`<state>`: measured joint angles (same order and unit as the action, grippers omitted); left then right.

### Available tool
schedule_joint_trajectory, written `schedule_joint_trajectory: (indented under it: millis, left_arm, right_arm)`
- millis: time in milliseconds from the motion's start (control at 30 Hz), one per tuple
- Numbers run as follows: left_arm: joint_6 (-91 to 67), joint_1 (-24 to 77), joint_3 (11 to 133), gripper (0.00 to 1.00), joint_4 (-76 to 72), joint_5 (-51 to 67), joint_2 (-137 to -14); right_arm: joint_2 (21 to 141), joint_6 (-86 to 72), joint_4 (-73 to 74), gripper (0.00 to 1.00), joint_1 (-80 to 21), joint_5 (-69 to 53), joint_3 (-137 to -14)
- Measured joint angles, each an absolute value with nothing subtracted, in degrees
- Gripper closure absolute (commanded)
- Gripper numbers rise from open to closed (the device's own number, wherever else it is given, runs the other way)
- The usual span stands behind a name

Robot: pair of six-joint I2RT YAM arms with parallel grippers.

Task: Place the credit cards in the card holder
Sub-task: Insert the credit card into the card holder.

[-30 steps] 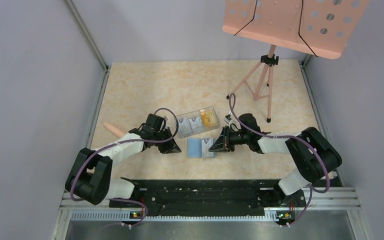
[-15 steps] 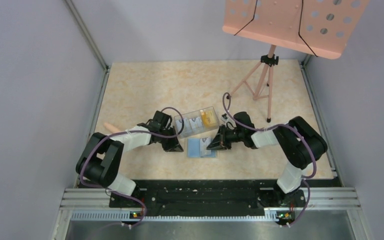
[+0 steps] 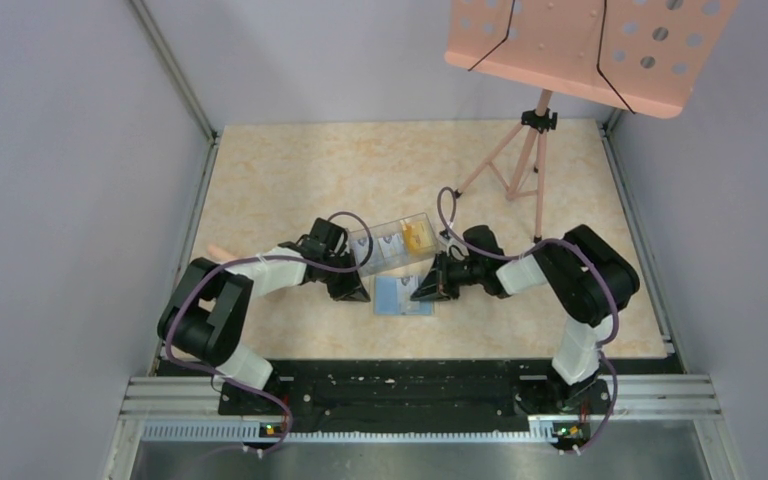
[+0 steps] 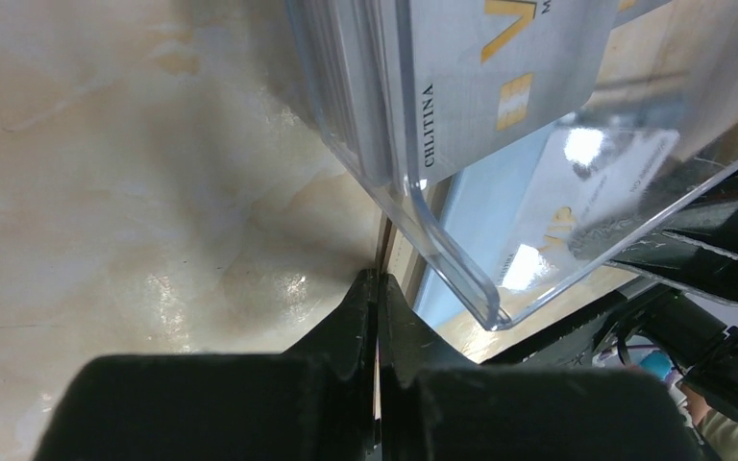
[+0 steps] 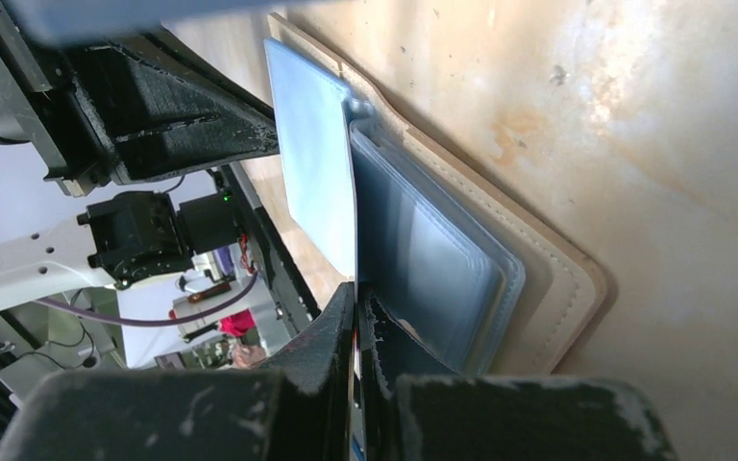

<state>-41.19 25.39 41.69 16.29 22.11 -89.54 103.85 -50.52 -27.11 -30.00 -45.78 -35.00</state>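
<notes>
Now the right gripper (image 5: pixel 356 296) is pinched on a credit card at the open card holder (image 5: pixel 557 279) lying just ahead of it, while the left gripper (image 4: pixel 377 285), fingers pressed together, touches the table (image 4: pixel 106 192) beneath the clear box (image 4: pixel 442 254) holding the credit cards (image 4: pixel 509 67).

- Top view: the right part of the card holder (image 3: pixel 392 297) is covered by the right gripper (image 3: pixel 417 293).
- Left wrist view: the clear box (image 4: pixel 442 257) is cut off by the top and right edges.
- Right wrist view: a blurred blue-grey shape (image 5: pixel 154 14) is cropped at the top edge.
</notes>
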Motion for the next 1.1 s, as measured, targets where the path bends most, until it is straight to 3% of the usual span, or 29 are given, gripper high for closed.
schedule_joint_trajectory:
  millis: [1100]
  left_arm:
    - [-40.84,28.08,43.59,1.00,17.06,22.59,-91.53]
  right_arm:
    - [106.80,-54.89,-32.47,1.00,-32.12,-44.91,-36.16]
